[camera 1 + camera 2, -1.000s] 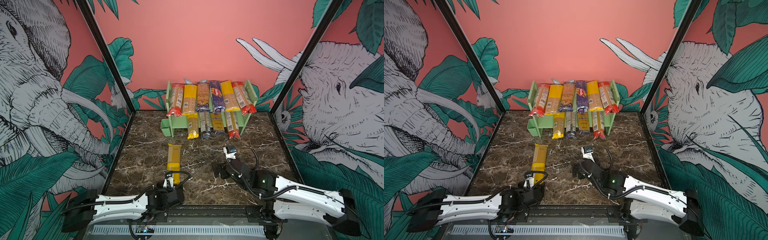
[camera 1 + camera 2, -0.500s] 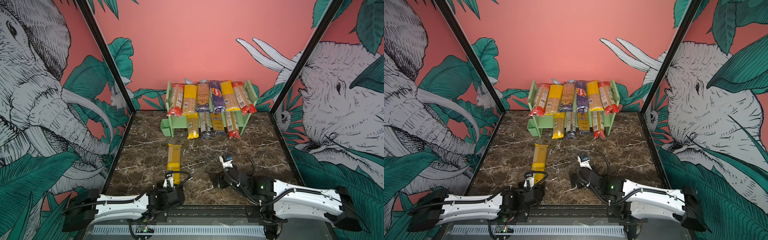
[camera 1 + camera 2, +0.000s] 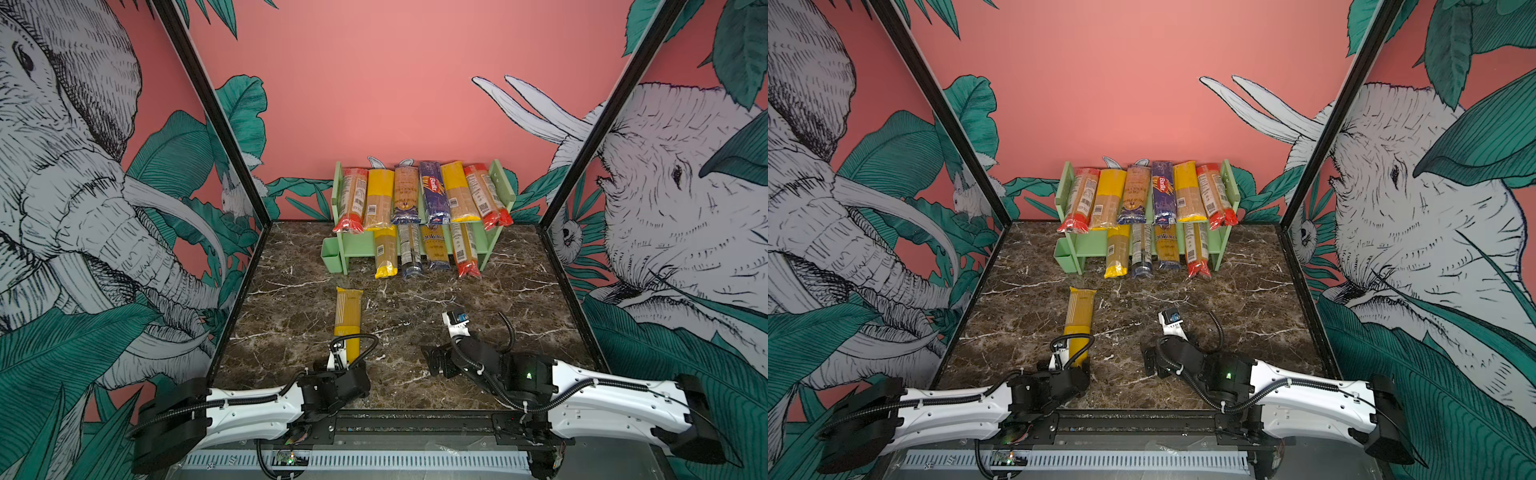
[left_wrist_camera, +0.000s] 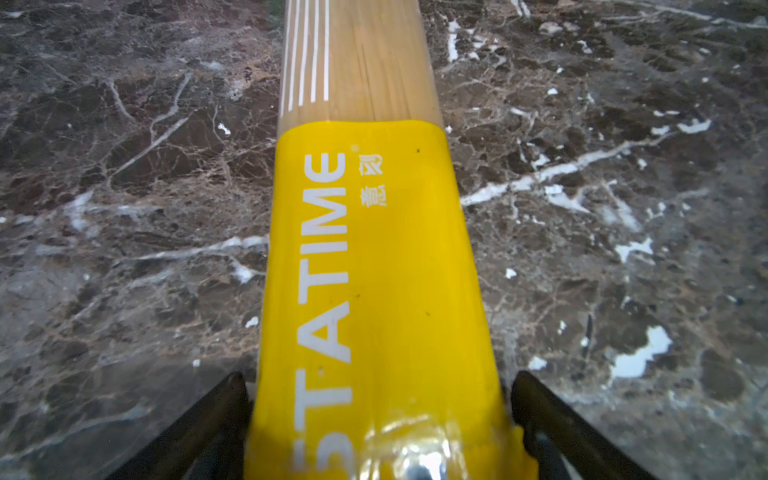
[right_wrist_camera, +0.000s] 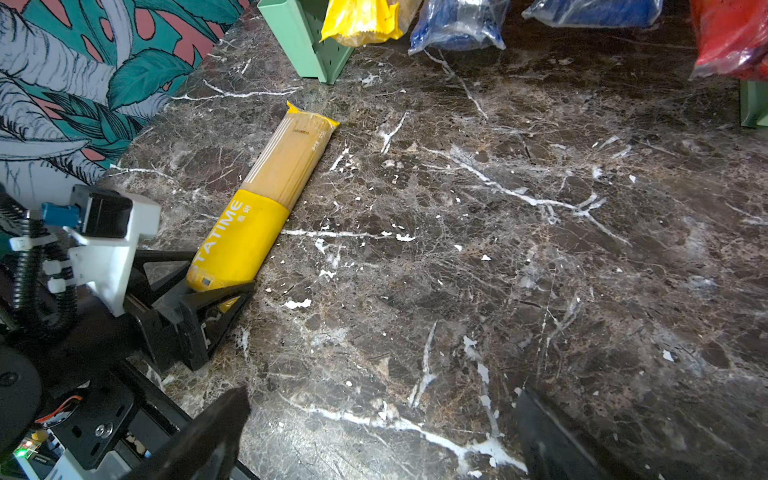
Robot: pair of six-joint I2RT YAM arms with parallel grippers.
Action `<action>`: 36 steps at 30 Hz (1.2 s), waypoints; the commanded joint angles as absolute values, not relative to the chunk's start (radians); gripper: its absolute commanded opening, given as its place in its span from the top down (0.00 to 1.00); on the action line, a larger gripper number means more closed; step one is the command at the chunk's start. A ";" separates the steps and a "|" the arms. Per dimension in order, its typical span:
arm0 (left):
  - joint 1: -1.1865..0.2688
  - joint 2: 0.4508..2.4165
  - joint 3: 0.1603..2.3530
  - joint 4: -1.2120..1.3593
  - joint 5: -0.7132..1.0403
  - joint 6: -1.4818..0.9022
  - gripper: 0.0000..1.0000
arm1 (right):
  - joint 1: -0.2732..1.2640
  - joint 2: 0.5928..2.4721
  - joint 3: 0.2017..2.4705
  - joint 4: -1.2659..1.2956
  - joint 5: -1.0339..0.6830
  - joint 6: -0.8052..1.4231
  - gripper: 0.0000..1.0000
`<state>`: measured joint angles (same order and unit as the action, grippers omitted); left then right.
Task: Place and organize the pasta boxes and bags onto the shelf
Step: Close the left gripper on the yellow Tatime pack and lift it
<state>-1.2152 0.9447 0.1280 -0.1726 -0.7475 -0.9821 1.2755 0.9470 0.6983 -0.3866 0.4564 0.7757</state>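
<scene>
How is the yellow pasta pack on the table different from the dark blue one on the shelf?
The yellow pack lies alone on the table; the dark blue pack rests on the shelf, on its top tier among others. The yellow pack is half clear, showing spaghetti; the dark blue pack is printed dark blue nearly all along. Both are long and narrow.

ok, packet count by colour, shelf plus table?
Yellow packets: 4
Red packets: 3
Blue packets: 4
Total: 11
</scene>
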 commanded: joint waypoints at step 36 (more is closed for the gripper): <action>-1.176 1.175 0.215 -0.037 -0.557 -0.860 1.00 | 1.281 0.798 0.756 -0.584 0.556 0.774 0.01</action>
<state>-1.1648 1.2716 0.2039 0.3031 -0.7238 -0.8925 1.2758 0.7982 0.7372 -0.5846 0.5297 0.7746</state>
